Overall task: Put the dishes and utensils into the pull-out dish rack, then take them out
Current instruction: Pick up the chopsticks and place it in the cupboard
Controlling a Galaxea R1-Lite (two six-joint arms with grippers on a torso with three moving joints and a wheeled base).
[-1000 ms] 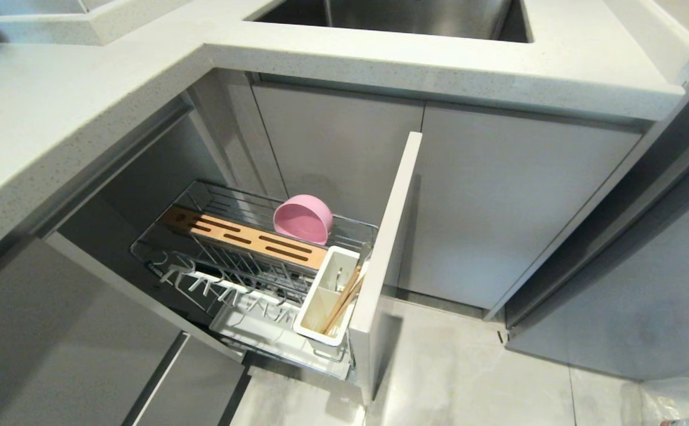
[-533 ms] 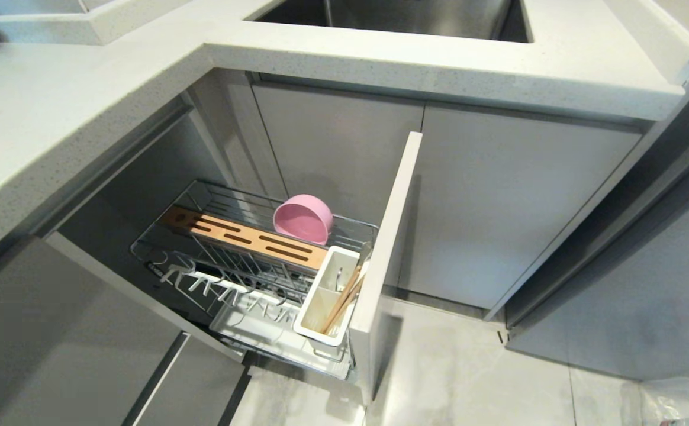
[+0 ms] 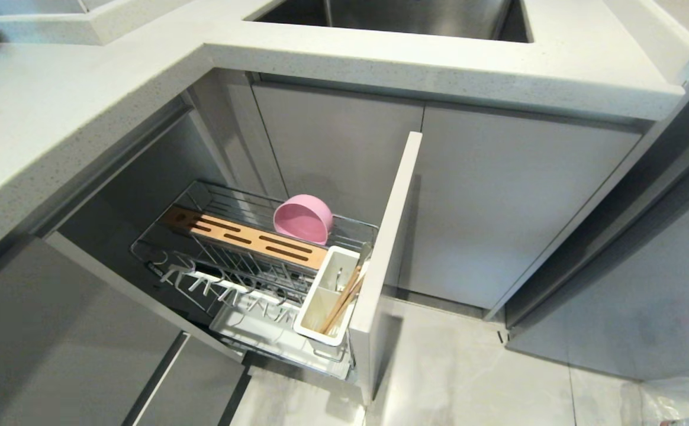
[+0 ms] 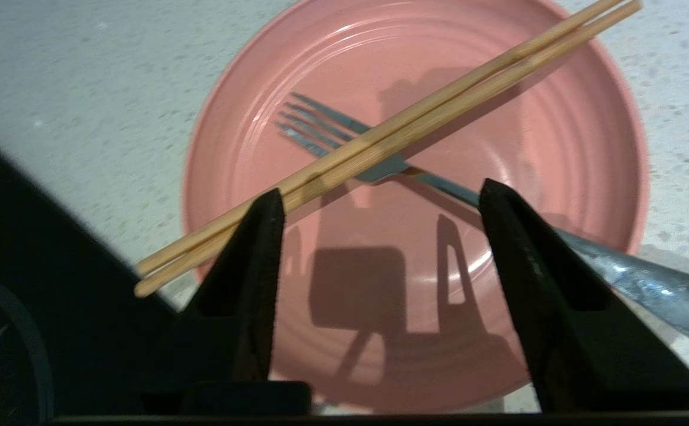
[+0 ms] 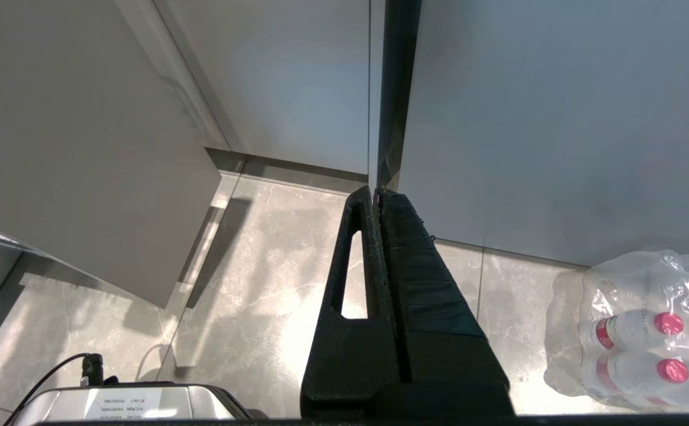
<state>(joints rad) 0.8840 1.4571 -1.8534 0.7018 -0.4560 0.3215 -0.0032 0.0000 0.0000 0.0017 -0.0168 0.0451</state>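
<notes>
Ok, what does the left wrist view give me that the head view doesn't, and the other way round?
Left wrist only: the left gripper, open, above the pink plate on the counter, with a fork on the plate and chopsticks crossing over it. Head only: the pulled-out dish rack holding the pink bowl on its side, a second pair of chopsticks in the white caddy, and the sink. Both: the speckled counter. Neither shows the right arm.

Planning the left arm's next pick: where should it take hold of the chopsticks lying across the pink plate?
Grip the chopsticks from above, fingers either side of the pair, at the end overhanging the plate rim, clear of the fork beneath.
</notes>
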